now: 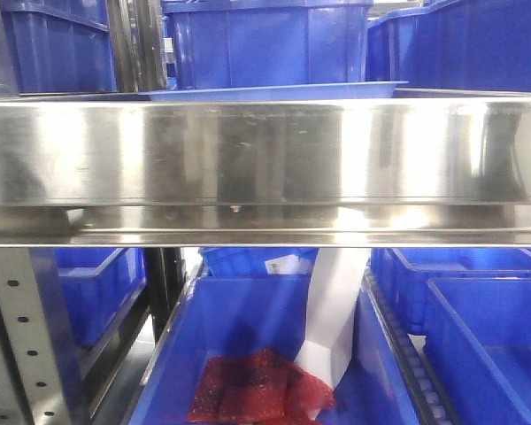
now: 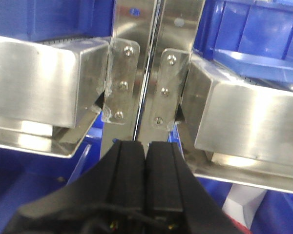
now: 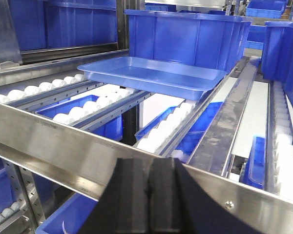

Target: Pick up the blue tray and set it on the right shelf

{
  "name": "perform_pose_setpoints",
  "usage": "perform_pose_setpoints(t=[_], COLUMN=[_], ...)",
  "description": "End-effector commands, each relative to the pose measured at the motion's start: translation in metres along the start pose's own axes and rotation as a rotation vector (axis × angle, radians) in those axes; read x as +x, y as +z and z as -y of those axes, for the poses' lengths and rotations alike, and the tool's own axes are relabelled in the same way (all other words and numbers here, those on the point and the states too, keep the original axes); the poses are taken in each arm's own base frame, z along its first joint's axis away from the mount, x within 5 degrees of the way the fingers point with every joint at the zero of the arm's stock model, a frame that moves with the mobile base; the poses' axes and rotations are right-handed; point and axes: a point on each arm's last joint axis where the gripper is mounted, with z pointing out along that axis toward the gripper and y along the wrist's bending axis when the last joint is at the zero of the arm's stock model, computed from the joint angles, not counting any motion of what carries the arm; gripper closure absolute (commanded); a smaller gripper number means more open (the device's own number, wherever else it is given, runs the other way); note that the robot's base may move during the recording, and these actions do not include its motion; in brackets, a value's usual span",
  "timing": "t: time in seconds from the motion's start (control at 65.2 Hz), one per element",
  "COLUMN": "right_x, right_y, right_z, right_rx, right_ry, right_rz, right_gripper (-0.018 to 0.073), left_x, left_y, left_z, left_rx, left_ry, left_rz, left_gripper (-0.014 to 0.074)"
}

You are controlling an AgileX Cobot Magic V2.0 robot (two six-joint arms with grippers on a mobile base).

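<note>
The blue tray (image 3: pixel 151 74) lies flat on the white rollers of the right shelf (image 3: pixel 63 141), behind its shiny steel front rail; only its rim shows in the front view (image 1: pixel 274 89) above the rail (image 1: pixel 265 164). My right gripper (image 3: pixel 149 163) is shut and empty, in front of the rail and well short of the tray. My left gripper (image 2: pixel 146 146) is shut and empty, facing the joined steel uprights (image 2: pixel 156 58) between two shelf rails.
Deep blue bins (image 3: pixel 185 34) stand right behind the tray and to its right (image 3: pixel 283 53). Below the shelf, a blue bin (image 1: pixel 265 354) holds a red mesh bag (image 1: pixel 257 385) and a white sheet. A perforated grey upright (image 1: pixel 22 345) stands at lower left.
</note>
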Motion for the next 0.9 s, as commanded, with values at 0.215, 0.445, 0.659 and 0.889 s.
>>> perform_pose_setpoints(t=[0.215,0.445,0.659,0.889], right_x=[-0.017,-0.017,-0.004,0.002], right_y=[-0.002,-0.002,0.002,-0.002], right_z=[-0.002,-0.002,-0.002,0.007], right_rx=[-0.022,-0.018,-0.015,0.149], right_ry=[-0.026,-0.042,-0.050,-0.095], right_rz=[0.107,0.114,0.082,0.078], right_gripper=[0.0502,0.0502,0.0502,0.0502], left_x=[0.003,0.003,0.003,0.003], left_y=[0.001,0.001,0.001,0.001], left_z=[-0.001,-0.001,-0.001,-0.001], left_rx=[0.005,0.005,0.005,0.005], left_ry=[-0.003,-0.003,-0.003,-0.003], left_rz=[0.051,0.051,0.051,0.051], left_gripper=[0.0645,0.0645,0.0645,0.0645])
